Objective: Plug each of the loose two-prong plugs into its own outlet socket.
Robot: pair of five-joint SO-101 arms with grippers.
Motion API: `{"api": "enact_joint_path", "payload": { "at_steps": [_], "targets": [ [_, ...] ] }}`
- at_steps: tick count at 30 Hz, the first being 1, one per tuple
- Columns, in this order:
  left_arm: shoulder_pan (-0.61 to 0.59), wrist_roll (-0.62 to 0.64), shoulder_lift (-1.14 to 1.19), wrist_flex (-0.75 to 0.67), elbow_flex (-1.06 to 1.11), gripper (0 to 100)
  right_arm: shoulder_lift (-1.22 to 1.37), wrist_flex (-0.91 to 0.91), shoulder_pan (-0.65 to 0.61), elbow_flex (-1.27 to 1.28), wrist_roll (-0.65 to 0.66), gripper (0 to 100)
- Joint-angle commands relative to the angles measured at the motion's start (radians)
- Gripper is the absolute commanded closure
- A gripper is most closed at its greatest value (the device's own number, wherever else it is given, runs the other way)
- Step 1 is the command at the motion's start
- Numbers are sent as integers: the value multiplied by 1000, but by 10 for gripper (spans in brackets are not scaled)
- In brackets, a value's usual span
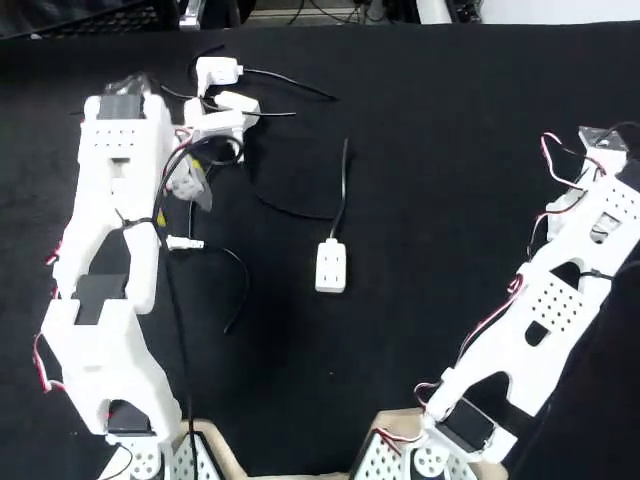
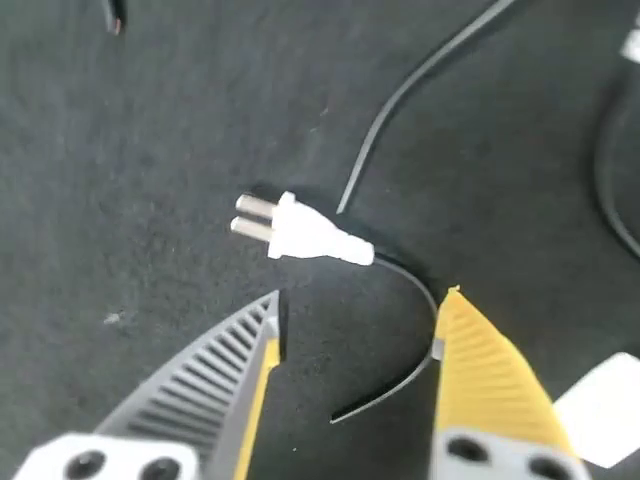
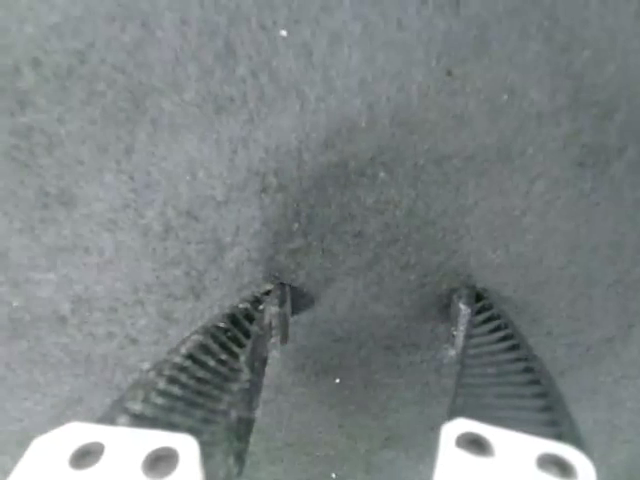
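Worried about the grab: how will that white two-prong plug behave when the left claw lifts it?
The plug looks small and rigid, so probably light and easy to pinch, though its smooth body might twist in the left claw. Its thin black cord curls to a free end, so it likely dangles without tugging.

White plastic arms (image 1: pixel 110 250) carry red-and-white wires (image 1: pixel 490 318); the left hand (image 2: pixel 362 294) has yellow-lined ribbed fingers (image 2: pixel 480 360).

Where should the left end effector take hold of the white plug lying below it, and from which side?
Probably the plug by its white body, behind the prongs, from above, the open left end effector closing across its narrow sides. It lies flat on the table, so that leaves the prongs free for the socket.
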Motion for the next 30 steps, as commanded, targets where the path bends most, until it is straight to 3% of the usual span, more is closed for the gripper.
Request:
{"api": "enact_joint_path", "payload": {
  "at_steps": [1,7,14,19,23,30],
  "targets": [
    [-12,89,-49,-54,85,755,44,29,-74,10,6,744],
    [-12,218,-52,-68,170,755,44,29,-74,10,6,744],
    [-13,259,-44,-75,176,755,45,29,-80,10,6,744],
    [-33,390,-44,-184,260,777,47,29,-94,18,6,744],
    [-41,419,-44,-293,338,843,77,28,-95,10,6,744],
    [-45,496,-44,-414,426,844,136,-20,-95,10,6,744]
  ]
}}
